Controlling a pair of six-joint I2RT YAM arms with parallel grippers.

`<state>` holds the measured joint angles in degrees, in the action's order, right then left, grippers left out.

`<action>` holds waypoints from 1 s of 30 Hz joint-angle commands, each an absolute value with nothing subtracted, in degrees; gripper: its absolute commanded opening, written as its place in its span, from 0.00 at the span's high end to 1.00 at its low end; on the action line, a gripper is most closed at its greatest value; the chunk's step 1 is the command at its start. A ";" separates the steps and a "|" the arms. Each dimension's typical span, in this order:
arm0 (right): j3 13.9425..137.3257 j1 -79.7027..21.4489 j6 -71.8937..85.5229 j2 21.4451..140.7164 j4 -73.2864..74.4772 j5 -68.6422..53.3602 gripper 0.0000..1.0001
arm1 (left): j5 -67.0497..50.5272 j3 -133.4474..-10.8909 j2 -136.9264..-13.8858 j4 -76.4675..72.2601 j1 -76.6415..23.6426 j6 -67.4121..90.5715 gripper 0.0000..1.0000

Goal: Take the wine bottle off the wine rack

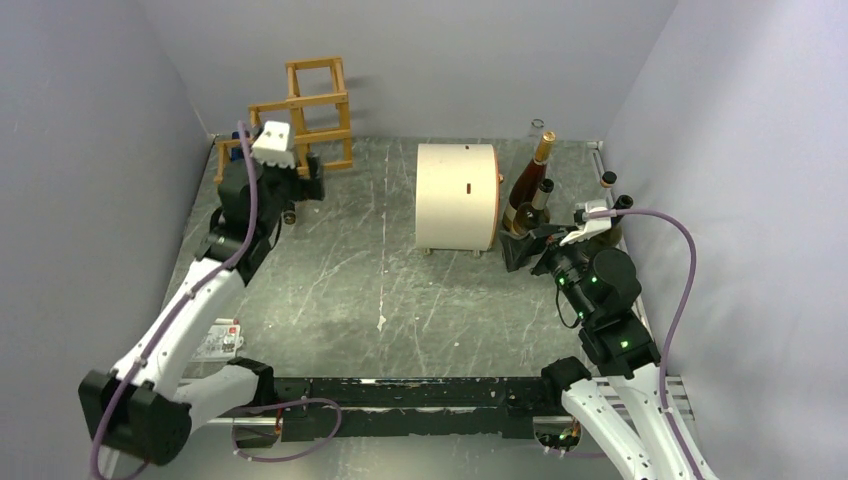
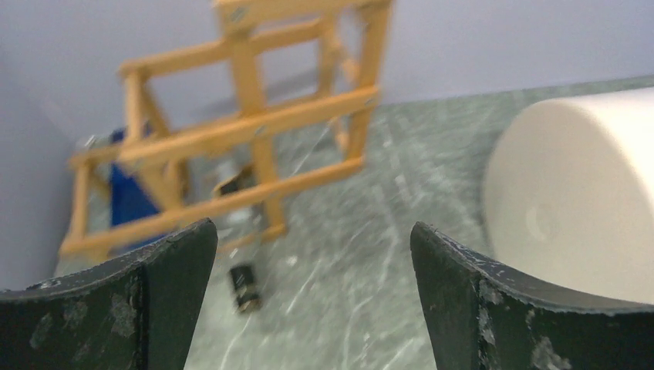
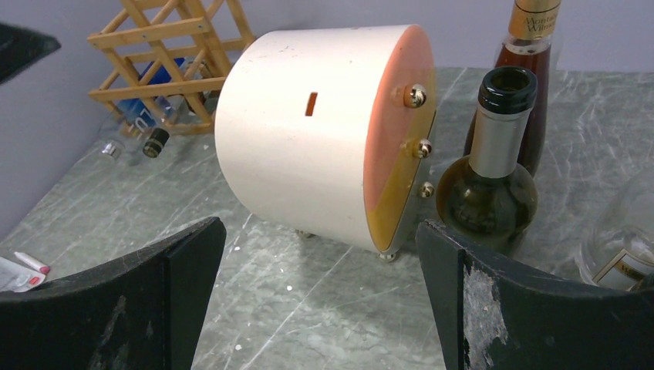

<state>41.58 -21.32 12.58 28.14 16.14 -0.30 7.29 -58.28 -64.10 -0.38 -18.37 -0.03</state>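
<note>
Two arms reach over the gray table [image 1: 340,290]. Seen from the top, the wine rack [image 1: 316,108] stands far back at about 11 o'clock, close to the back wall. It is made of light brown wood sticks joined into square boxes. The wine bottle [image 3: 145,116] lies on its side in the lowest box of the rack. It is clear glass with a black and gold label. Its neck has a dark cap and pokes out of the rack onto the table, toward about 5 o'clock in the top view.

The left gripper [image 1: 312,183] is just beside the rack, at about the rack's 6 o'clock. Its jaws are wide apart and hold nothing. In the left wrist view the rack and the bottle's cap are out in front of the fingers [image 2: 166,293], blurry, and not touching them.

A big cream drum [image 1: 457,196] lies on its side at 12 o'clock, in the middle of the back. At 1 o'clock, just right of the drum, stand a tall brown bottle [image 1: 528,185] and a shorter green bottle [image 3: 488,181]. The right gripper [image 1: 518,250] is near them, at their 6 o'clock. Its jaws are wide apart too, with nothing held between them. A small white packet [image 1: 220,340] lies at 8 o'clock by the left arm.
</note>
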 commanded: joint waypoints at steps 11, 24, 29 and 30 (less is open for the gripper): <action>40.61 -22.09 12.50 27.15 13.45 -4.29 0.00 | 18.11 -49.40 -73.61 6.94 8.53 6.81 0.05; 40.82 -23.08 12.47 26.70 13.62 -3.32 0.00 | -0.50 -60.21 -93.67 -2.81 12.48 -6.15 0.05; 40.83 -23.20 12.34 27.20 13.58 -2.98 0.00 | -5.23 -62.63 -98.81 -1.62 13.34 -9.49 0.05; 40.79 -23.20 12.35 27.36 13.56 -2.92 0.00 | -6.19 -62.88 -99.22 -1.85 13.40 -10.16 0.05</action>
<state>41.23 -22.63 12.62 27.20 14.72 -3.25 0.45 -60.75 -97.25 0.16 12.49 -5.85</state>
